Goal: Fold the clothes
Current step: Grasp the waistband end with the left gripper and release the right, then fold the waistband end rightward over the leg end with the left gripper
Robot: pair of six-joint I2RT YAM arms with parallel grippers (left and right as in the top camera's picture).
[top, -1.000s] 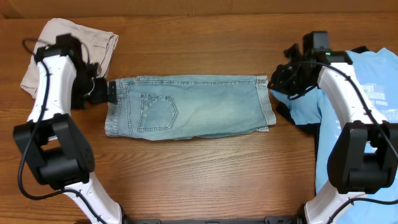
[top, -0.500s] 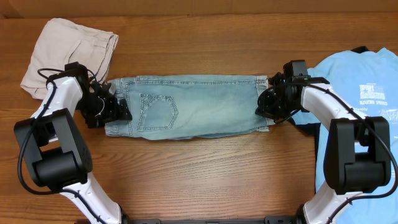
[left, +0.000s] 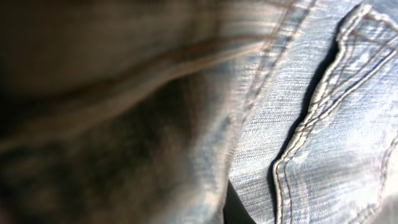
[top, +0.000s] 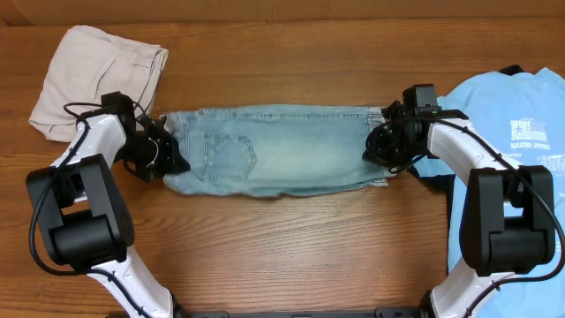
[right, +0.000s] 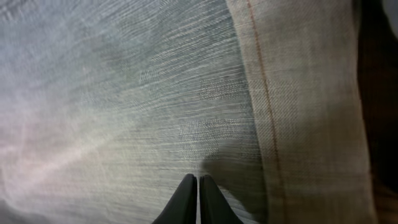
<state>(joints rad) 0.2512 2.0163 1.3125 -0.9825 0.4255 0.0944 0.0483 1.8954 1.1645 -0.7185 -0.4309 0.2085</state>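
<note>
The light-blue denim jeans (top: 282, 150) lie folded in a long strip across the table's middle. My left gripper (top: 174, 161) is shut on their left end, where the denim is bunched and the back pocket (top: 231, 155) is skewed. In the left wrist view, denim (left: 323, 155) fills the frame and hides the fingers. My right gripper (top: 377, 150) is shut at the jeans' right end. Its black fingertips (right: 198, 180) meet on the denim (right: 124, 93) beside the hem band (right: 298, 124).
Crumpled beige trousers (top: 97, 71) lie at the back left, close behind my left arm. A sky-blue printed T-shirt (top: 516, 132) covers the right side, with a black garment (top: 433, 184) showing under its left edge. Bare wood lies in front of the jeans.
My left gripper moved onto the jeans' left end and shut on it, bunching that end and skewing the pocket. My right gripper came down onto the hem end and has stayed there.
</note>
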